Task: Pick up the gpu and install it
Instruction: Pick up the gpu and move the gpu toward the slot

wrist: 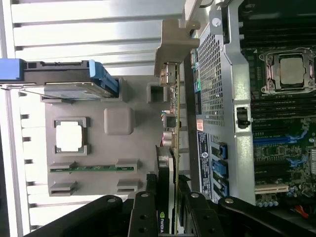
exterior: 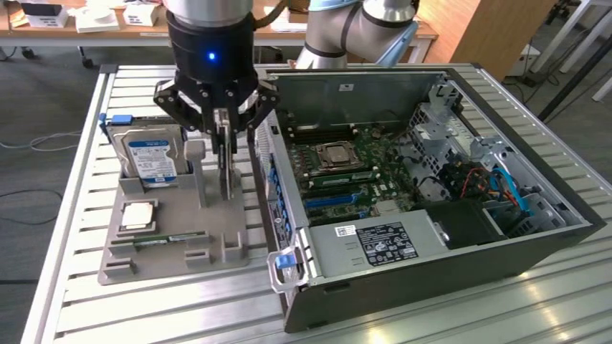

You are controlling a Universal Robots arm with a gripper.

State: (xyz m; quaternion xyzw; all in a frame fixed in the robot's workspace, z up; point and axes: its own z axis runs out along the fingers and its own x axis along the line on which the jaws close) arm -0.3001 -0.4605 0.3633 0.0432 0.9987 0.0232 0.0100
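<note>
Gripping the gpu by its top edge, the gripper has its fingers pinched on the card, which stands upright over the grey parts tray beside the open PC case; pickup looks started, with seating on the motherboard not yet done.

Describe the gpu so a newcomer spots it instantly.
Find the grey tray beside the open computer case. On the tray's side nearest the case, the gpu stands on edge under the gripper. Unlike the blue-labelled hard drive and the flat green memory stick, it is a thin dark upright card.
</note>
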